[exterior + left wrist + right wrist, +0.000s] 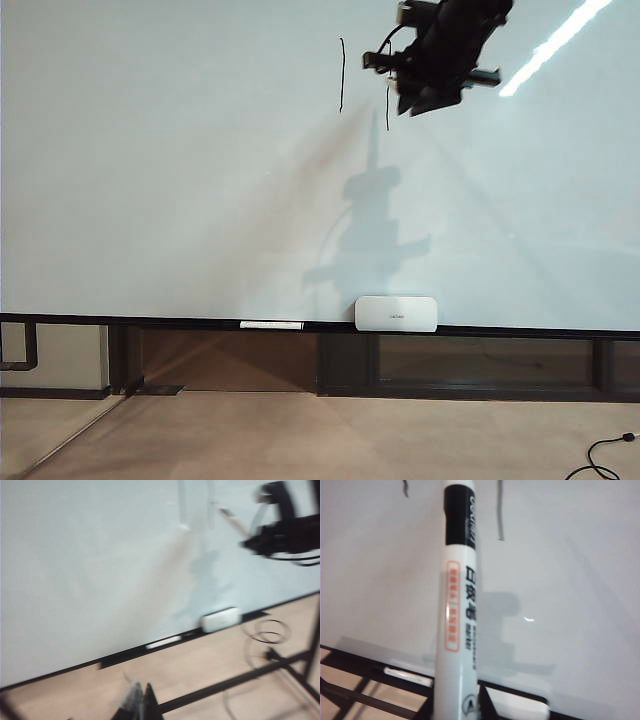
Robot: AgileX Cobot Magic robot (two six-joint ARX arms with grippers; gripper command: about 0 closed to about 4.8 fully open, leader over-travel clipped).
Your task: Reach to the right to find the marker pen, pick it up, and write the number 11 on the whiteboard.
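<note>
Gripping marker pen point(457, 605), right gripper point(392, 78) near whiteboard point(150, 180) top edge; left gripper point(137, 705) higher.

Below my board runs a dark wooden panel point(230, 360) with glass-fronted sections at right, over pale beige floor point(330, 440); a black cable point(605, 455) lies far right.

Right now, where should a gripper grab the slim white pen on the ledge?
Mid-barrel, from above and slightly in front, jaws across the thin barrel: the white pen lies flat along the ledge, left of the eraser box. Probably use the left gripper, off the board; the right gripper holds the marker pen up at the strokes.
</note>
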